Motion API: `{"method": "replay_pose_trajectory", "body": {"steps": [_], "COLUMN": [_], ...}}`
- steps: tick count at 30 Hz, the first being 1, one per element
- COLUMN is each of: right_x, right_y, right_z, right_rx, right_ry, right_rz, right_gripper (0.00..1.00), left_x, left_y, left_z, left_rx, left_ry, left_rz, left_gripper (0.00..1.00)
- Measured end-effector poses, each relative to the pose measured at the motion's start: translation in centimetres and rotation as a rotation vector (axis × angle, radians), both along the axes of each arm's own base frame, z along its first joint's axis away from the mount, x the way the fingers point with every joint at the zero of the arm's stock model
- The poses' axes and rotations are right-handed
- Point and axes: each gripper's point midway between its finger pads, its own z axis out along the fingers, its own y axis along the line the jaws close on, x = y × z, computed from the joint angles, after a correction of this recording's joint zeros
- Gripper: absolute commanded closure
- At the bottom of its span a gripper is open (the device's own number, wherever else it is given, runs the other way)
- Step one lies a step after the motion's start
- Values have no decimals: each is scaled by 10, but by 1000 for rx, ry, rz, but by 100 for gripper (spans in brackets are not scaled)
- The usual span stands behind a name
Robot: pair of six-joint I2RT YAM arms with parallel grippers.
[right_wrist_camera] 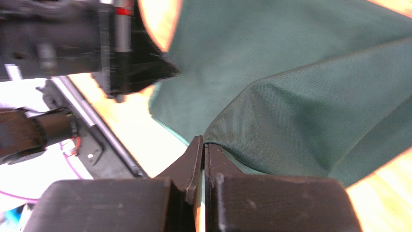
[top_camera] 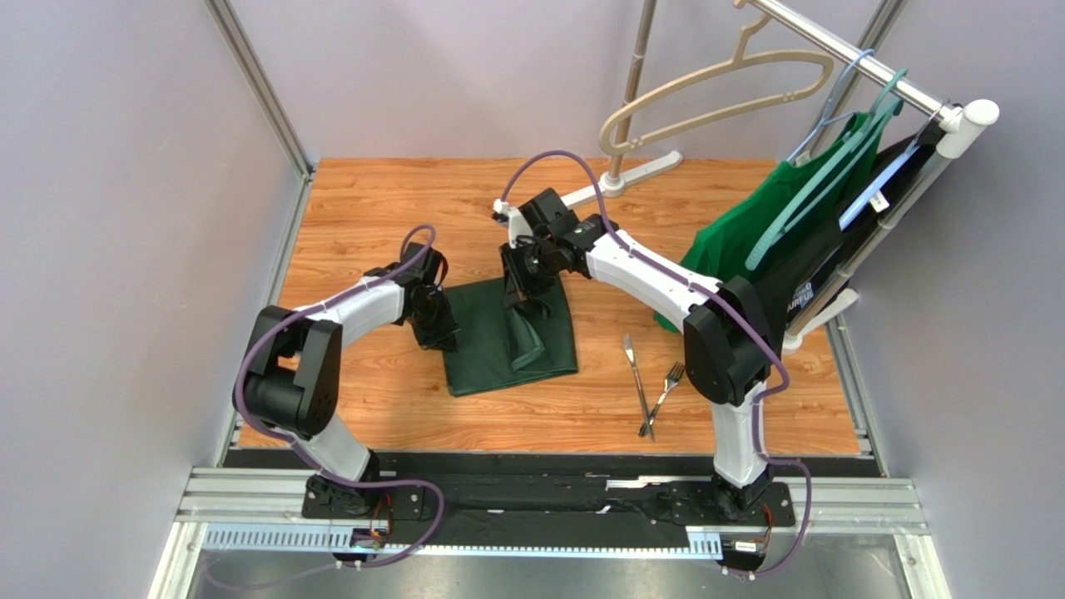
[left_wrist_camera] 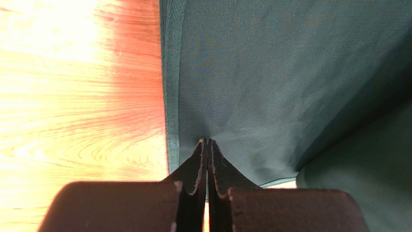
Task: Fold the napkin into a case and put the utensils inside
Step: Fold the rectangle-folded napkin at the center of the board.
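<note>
Matte dark-green napkin (top_camera: 494, 356), creased, is pinched by right hand (right_wrist_camera: 203, 140).

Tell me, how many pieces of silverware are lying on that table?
2. A fork and what looks like a knife lie on the bare wood right of the green napkin, crossing at their near ends. The folded cloth could hide more.

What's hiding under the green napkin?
Only wooden table shows around the napkin. One part is folded over itself. Nothing pokes out, and anything beneath is covered. The utensils lie beside it, uncovered.
</note>
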Motion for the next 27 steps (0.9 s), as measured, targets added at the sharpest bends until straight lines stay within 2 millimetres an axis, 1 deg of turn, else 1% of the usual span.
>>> {"method": "replay_pose_trajectory", "body": {"steps": [5,9,12,18,27], "right_x": [-8,-16,-19,-15,-11], "right_y": [26,37,42,50,59], "right_z": [4,-5,-13,-26,-24], "right_rx": [52,63,65,64,94], "right_ry": [42,95,128,158,174], "right_rz": [44,58,60,53,46], "right_gripper": [100,100,100,100,100], "left_x": [-2,-3,-3,-3,-1], "left_y": [-1,-2,-2,-2,-2], "left_z": [-5,-6,-6,-5,0], "left_rx": [-2,-9,-9,-9,-10], "left_ry": [20,29,29,26,9], "left_rz": [-2,-4,-4,-4,-3], "left_gripper": [100,100,100,100,100]}}
